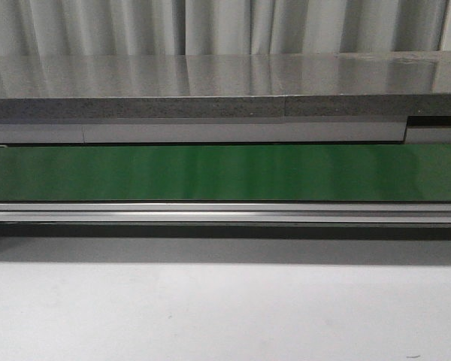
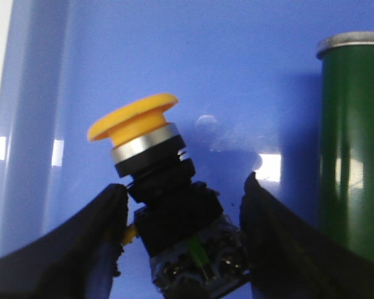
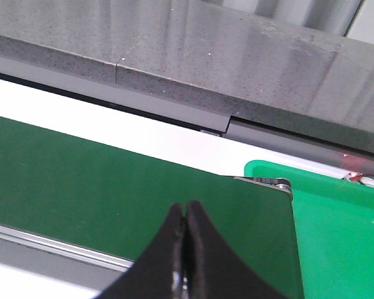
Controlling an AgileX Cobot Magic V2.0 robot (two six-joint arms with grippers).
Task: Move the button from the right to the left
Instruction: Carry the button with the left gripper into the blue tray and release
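Observation:
The button (image 2: pixel 151 146) has a yellow-orange mushroom cap, a silver ring and a black body with a green mark at its clear end. It shows only in the left wrist view, tilted, between the fingers of my left gripper (image 2: pixel 186 188). Both fingers touch its lower body, so the left gripper is shut on it over a blue surface (image 2: pixel 237 62). My right gripper (image 3: pixel 186 208) is shut and empty above the end of the green conveyor belt (image 3: pixel 81 180). Neither gripper nor the button shows in the front view.
The left end of the green belt (image 2: pixel 352 149), with a metal rim, lies next to the blue surface close beside the left gripper. A bright green tray (image 3: pixel 343 230) lies past the belt's right end. The belt (image 1: pixel 225 173) runs across the front view, with a grey ledge (image 1: pixel 225 109) behind it.

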